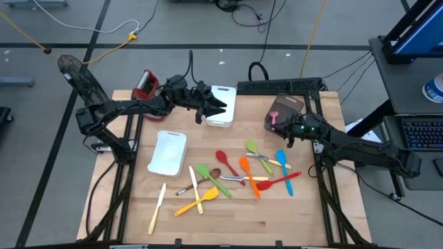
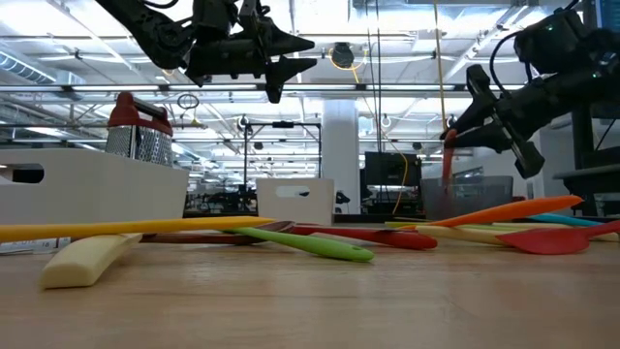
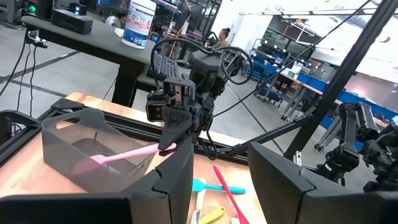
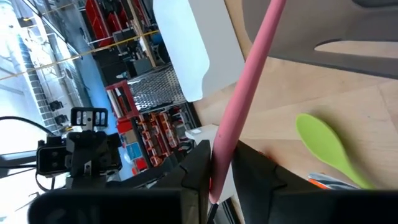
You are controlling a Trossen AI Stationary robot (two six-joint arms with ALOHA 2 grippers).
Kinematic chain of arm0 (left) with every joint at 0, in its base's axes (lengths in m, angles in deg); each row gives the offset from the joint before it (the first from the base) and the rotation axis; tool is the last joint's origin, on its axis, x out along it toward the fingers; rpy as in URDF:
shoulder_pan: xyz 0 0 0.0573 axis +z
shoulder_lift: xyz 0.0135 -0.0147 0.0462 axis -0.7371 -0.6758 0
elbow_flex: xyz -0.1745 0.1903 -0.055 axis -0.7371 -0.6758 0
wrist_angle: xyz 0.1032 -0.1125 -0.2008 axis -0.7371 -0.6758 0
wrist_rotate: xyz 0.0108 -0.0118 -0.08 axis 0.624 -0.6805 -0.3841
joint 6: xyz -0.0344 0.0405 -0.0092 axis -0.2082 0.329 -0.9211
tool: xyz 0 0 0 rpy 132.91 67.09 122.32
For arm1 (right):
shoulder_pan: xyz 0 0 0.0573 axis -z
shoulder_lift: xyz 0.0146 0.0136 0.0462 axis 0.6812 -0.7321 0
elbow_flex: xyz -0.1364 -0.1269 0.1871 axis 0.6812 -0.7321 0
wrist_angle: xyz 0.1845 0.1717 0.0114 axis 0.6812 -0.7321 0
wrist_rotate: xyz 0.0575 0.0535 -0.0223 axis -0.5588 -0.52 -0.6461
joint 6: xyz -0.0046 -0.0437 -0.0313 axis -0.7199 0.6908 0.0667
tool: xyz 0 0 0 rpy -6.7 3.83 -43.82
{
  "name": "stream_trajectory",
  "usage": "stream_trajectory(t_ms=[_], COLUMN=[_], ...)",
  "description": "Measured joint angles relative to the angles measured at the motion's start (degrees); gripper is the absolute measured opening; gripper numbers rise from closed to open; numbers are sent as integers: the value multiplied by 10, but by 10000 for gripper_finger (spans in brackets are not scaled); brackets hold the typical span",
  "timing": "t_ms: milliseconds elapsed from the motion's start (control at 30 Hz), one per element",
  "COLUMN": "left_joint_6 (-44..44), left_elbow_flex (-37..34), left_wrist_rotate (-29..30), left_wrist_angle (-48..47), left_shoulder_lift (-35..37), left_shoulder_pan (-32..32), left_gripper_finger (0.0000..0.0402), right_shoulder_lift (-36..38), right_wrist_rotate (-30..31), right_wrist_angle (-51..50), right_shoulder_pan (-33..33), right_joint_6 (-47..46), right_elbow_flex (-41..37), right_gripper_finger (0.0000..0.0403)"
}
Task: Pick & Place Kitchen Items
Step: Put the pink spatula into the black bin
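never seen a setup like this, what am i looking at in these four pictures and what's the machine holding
Two dark robot arms work at a wooden table. One picture looks straight down, one looks level across the tabletop, and two come from cameras on the arms' wrists.

The right hand is shut on a pink spatula and holds it over the grey bin, its blade already inside. The left hand hangs open and empty above a white bin.

Loose on the table lie coloured spoons and spatulas, among them a green spoon and a blue spatula, plus a cream knife. A white tray and a red-topped grater stand to the left.
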Motion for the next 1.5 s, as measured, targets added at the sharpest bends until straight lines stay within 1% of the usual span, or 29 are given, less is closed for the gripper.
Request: stream_trajectory(t_ms=[167, 233, 400, 500, 767, 900, 1033, 1233, 1333, 1500], left_joint_6=[-8, -8, -8, -8, -22, -23, -22, -22, -22, -20], left_elbow_flex=[0, 0, 0, 0, 0, 0, 0, 0, 0, 0], left_wrist_rotate=[0, 0, 0, 0, 0, 0, 0, -1, -1, -1], left_wrist_angle=[0, 0, 0, 0, 0, 0, 0, 0, 0, 0], left_shoulder_lift=[0, 0, 0, 0, 0, 0, 0, 0, 0, 0], left_shoulder_pan=[0, 0, 0, 0, -1, -1, -1, -1, -1, -1], left_gripper_finger=[157, 157, 157, 157, 157, 157, 157, 157, 157, 157], right_shoulder_lift=[22, 32, 48, 49, 49, 49, 49, 49, 49, 51], right_wrist_rotate=[2, 14, 22, 37, 45, 50, 76, 74, 48, -28], right_wrist_angle=[-7, -24, -72, -94, -86, -71, -76, -83, -63, -24], right_shoulder_pan=[0, 0, 0, 0, 0, 0, 0, 0, 0, -1], right_joint_6=[11, 20, 30, 39, 33, 44, 44, 43, 36, 6], right_elbow_flex=[0, 0, 0, 0, 0, 0, 0, 0, 0, 0], right_gripper_finger=[27, 22, 32, 40, 45, 65, 99, 149, 165, 173])
